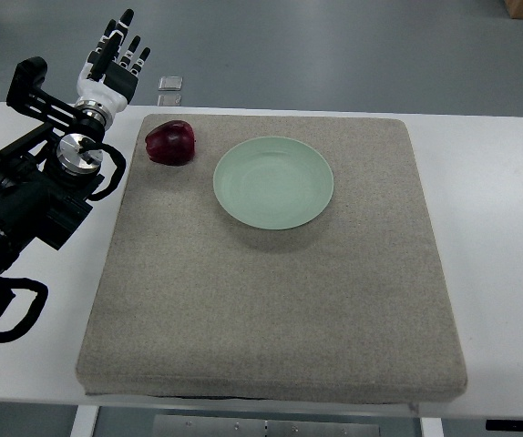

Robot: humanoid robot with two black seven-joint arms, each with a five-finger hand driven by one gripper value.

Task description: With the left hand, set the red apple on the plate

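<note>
A dark red apple lies on the grey mat near its far left corner. A pale green plate sits on the mat just right of the apple, with nothing on it. My left hand is at the far left edge of the table, beyond and left of the apple, fingers stretched out and holding nothing. Its black arm runs down the left side of the picture. My right arm does not show.
The grey mat covers most of the white table. A small clear object lies beyond the table's far edge, near the left hand.
</note>
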